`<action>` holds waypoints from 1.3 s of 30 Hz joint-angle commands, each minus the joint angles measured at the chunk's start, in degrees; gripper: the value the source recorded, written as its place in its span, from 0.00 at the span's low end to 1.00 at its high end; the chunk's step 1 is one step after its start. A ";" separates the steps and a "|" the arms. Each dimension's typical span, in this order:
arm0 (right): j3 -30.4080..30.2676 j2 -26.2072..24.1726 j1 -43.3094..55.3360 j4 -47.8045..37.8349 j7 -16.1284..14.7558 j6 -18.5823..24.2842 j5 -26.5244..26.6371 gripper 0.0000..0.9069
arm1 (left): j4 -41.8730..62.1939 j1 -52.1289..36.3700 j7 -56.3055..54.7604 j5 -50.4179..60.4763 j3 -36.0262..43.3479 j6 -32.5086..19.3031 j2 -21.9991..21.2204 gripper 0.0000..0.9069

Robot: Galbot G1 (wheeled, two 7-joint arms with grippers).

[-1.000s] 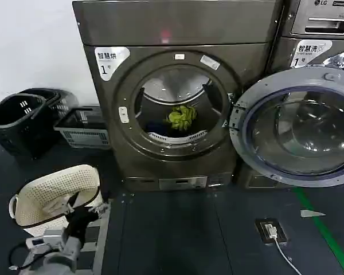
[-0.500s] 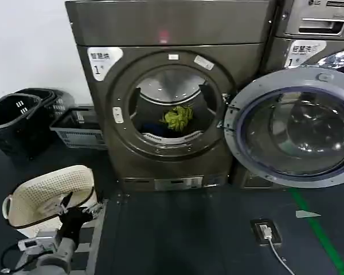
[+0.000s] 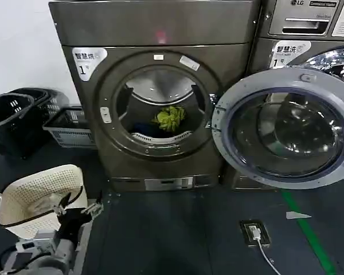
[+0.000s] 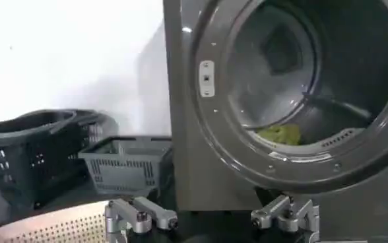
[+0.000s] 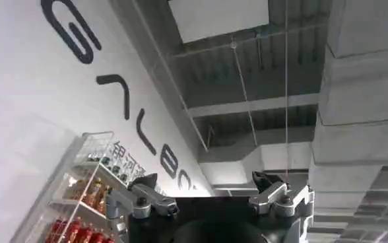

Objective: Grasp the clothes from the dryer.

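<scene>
Dark flooring fronts the open dryer point(image 3: 155, 109); the clothes point(image 3: 169, 118) lie ungrasped inside. Left gripper point(image 4: 210, 218), released, is held near-left; right gripper point(image 5: 210, 201), released, is raised.

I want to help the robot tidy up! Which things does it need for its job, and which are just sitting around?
Needed: the clothes, the dryer, its open door, the left gripper.

Just lying about: white basket, black baskets, grey basket, floor plug.

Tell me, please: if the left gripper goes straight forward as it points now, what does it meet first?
Probably the dryer front, low on the porthole rim; the left gripper is open and points below the clothes. Depth is unclear.
</scene>
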 commanded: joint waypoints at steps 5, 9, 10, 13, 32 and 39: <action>-0.10 -0.01 0.08 0.11 -0.12 -0.04 0.00 1.00 | 0.30 0.03 0.07 0.11 0.08 -0.06 -0.04 1.00; -0.22 0.01 0.14 0.15 -0.18 -0.07 0.00 1.00 | 0.49 -0.22 0.16 0.12 0.26 -0.01 -0.14 1.00; -0.26 -0.02 0.19 0.20 -0.19 -0.06 -0.01 1.00 | 0.56 -0.25 0.18 0.13 0.26 0.00 -0.12 1.00; -0.32 -0.07 0.25 0.11 -0.24 -0.06 -0.02 1.00 | 0.60 -0.20 0.24 0.17 0.23 -0.01 -0.16 1.00; -1.04 0.16 0.32 0.19 -1.11 1.46 0.49 1.00 | 0.00 0.20 0.63 0.10 0.22 -0.06 -0.42 1.00; -1.57 0.17 0.43 0.73 -1.38 2.29 0.82 1.00 | 0.06 -0.16 0.84 -0.09 0.30 -0.10 -0.15 1.00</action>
